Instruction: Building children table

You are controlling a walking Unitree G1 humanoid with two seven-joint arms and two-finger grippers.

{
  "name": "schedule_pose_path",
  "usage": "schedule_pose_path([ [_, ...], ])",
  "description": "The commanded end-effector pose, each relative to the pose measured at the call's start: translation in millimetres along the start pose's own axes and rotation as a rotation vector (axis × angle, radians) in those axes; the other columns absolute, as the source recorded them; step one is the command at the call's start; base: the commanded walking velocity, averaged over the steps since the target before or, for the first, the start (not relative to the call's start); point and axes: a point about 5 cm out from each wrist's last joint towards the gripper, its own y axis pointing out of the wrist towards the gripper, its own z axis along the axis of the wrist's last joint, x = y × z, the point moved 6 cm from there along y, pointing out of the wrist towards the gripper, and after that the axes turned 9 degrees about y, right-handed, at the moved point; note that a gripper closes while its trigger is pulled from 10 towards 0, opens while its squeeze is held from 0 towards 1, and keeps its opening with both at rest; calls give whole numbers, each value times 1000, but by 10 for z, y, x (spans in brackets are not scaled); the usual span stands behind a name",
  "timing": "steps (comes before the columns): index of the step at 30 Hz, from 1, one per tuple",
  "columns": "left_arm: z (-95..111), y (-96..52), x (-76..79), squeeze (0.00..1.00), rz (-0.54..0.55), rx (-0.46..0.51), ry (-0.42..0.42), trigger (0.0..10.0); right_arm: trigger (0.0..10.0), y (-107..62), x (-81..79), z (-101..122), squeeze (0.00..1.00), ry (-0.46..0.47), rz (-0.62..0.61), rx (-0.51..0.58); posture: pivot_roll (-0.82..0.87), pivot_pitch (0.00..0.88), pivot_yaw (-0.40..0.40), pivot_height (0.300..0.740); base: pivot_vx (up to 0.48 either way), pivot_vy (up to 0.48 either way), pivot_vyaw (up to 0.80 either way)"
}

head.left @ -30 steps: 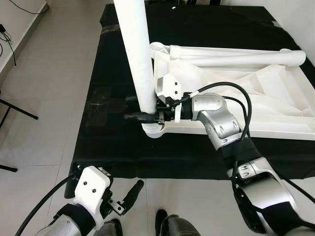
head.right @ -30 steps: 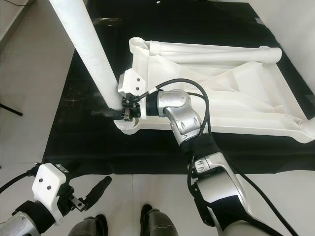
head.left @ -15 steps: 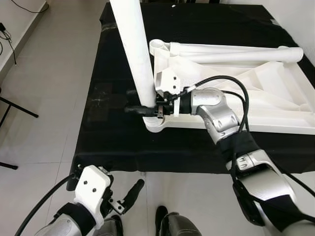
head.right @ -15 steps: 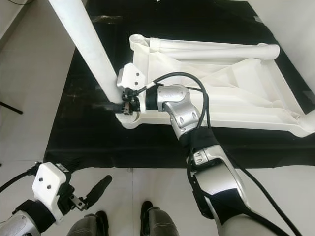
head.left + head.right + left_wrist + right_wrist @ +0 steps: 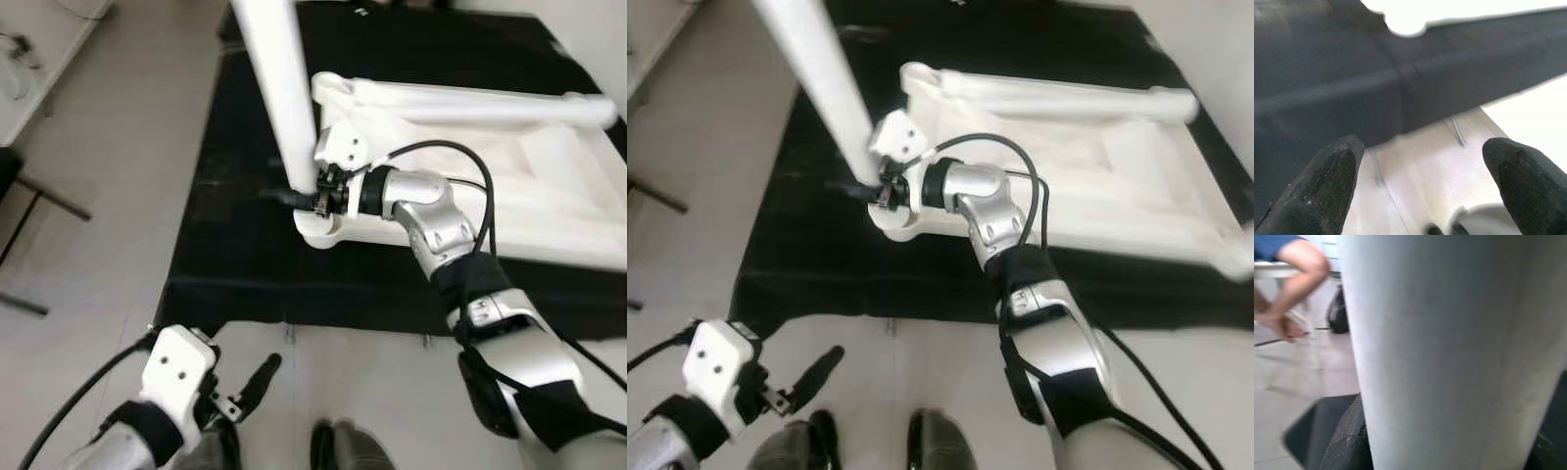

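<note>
Right fingers (image 5: 294, 197) pinching upright white leg (image 5: 282, 88) at tabletop (image 5: 549, 176) corner; left fingers (image 5: 1327, 186) spread, idle at 7 o'clock.

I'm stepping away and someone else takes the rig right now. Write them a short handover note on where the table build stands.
Right pincer: shut on the white table leg, low down, just above the corner socket of the upturned tabletop.
Left pincer: open, idle, at about the mat's height, near the mat's edge.
Things: the tabletop lies underside up on the black mat; another leg lies along its far edge.
Done: the leg stands at the corner socket.
Left: whether it is fully seated cannot be told; check it, then fit the remaining legs.
</note>
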Motion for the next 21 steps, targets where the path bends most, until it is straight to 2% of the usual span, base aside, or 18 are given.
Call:
schedule_pose_path([
  [1,9,9,5,0,-9,2,5,10000,10000,-50,29,-65,0,125,-11,31,-182,351,-93,740,0,0,0],
  [3,7,11,2,0,-9,2,3,10000,10000,-66,49,167,0,222,12,157,-184,351,-94,740,0,0,0],
  [5,5,14,-1,0,-8,2,3,10000,10000,-73,69,229,0,248,11,193,-185,352,-95,740,0,0,0],
  [7,5,14,-1,0,-8,2,3,10000,10000,-73,69,229,0,248,11,193,-185,352,-95,740,0,0,0],
  [10,0,17,-7,0,-7,2,4,10000,10000,-77,149,209,0,224,-49,184,-186,343,-98,740,0,0,0],
  [11,-5,20,-8,0,-5,2,4,10000,10000,-94,250,139,0,179,-130,148,-185,336,-98,740,0,0,0],
  [12,-5,20,-8,0,-5,2,4,10000,10000,-94,250,139,0,179,-130,148,-185,336,-98,740,0,0,0],
  [13,-8,21,-7,0,-3,2,3,10000,10000,-121,328,99,0,177,-186,135,-184,333,-98,740,0,0,0],
  [21,-15,26,8,0,-7,2,1,10000,10000,-202,476,39,0,157,-289,97,-185,322,-98,740,0,0,0],
])
